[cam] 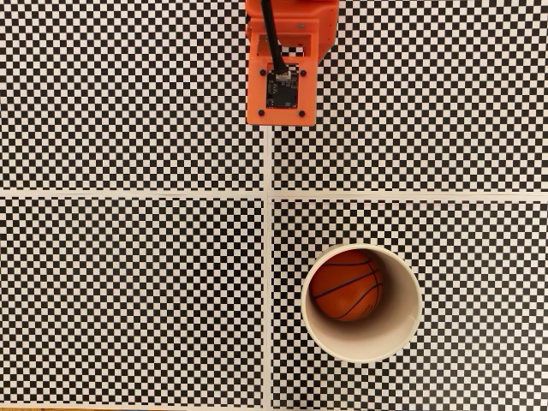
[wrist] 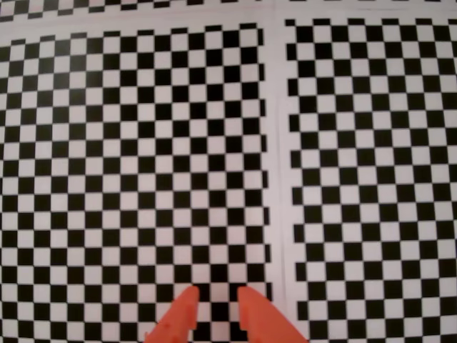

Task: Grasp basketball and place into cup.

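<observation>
Two orange fingertips of the gripper [wrist: 214, 300] poked in from the bottom edge of the wrist view, a narrow gap between them and nothing held; the jaws were slightly parted and empty, released. Under them lay only the checkerboard mat [wrist: 136, 164], with a white seam line [wrist: 275, 179] just right of the tips.

In the fixed view the orange arm housing [cam: 282, 64] sat at the top centre, a black cable running into its small circuit board [cam: 282, 88]. It was well apart from the cup [cam: 402, 330], up and to the left of it.

The basketball [cam: 344, 285] already rested inside the cup, against the upper-left part of the inner wall, upright cup, rim unbroken. The cup stood just below the horizontal white seam and just right of the vertical one.

Judgement: placement looked done; the step in hand was the retreat to rest. To do it well, keep the jaws as they are, keep the arm away from the cup so the rim isn't nudged, and settle without sweeping low over the mat. Risk looked low, given the arm's clearance from the cup.
</observation>
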